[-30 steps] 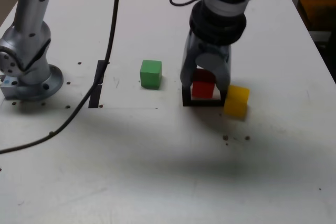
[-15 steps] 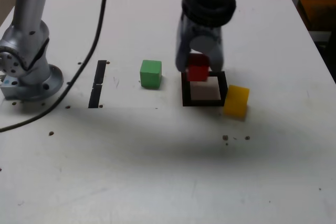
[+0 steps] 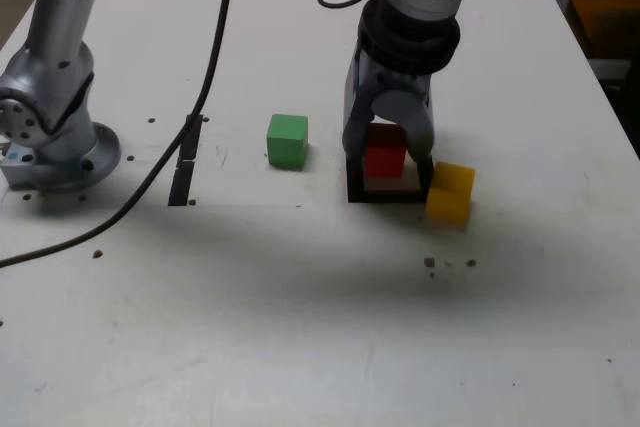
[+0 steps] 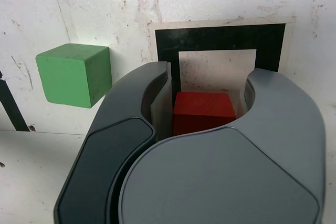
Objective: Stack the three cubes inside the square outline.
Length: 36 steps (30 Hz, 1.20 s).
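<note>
"What lies at the exterior view's left?"

"The silver base of the arm (image 3: 62,169). Next, a black cable (image 3: 125,212) crosses a strip of black tape (image 3: 181,185)."

"And right of the strip?"

"The green cube (image 3: 287,142), upright on the white table (image 3: 250,297), apart from the black square outline (image 3: 385,197)."

"State of the jaws?"

"Clenched about the red cube (image 3: 384,159): the gripper (image 3: 389,147) grasps it, one finger on either side, above the outline's interior. From where I stand, I cannot tell whether its underside touches the table."

"The wrist view?"

"It shows the red cube's top between the fingers, with part of the outline's pale centre exposed beside it."

"Last, farthest right among the cubes?"

"The yellow cube (image 3: 451,194), slightly turned, at the outline's near right corner in the exterior view; not stacked."
</note>
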### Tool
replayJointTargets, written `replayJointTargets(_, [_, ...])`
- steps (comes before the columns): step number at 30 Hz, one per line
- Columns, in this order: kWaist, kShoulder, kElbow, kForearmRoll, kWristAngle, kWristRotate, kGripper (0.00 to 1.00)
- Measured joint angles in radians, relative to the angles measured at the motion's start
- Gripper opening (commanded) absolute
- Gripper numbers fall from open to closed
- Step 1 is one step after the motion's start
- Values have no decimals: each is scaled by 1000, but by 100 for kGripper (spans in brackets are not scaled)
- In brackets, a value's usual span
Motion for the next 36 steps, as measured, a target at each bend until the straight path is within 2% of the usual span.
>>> replayJointTargets(7, [0, 9, 23, -8, -30, 0, 39])
replayJointTargets(12, [0, 14, 27, -8, -37, 0, 51])
replayJointTargets(16, [0, 16, 24, -10, -36, 3, 56])
replayJointTargets(36, [5, 19, 25, -46, -11, 25, 65])
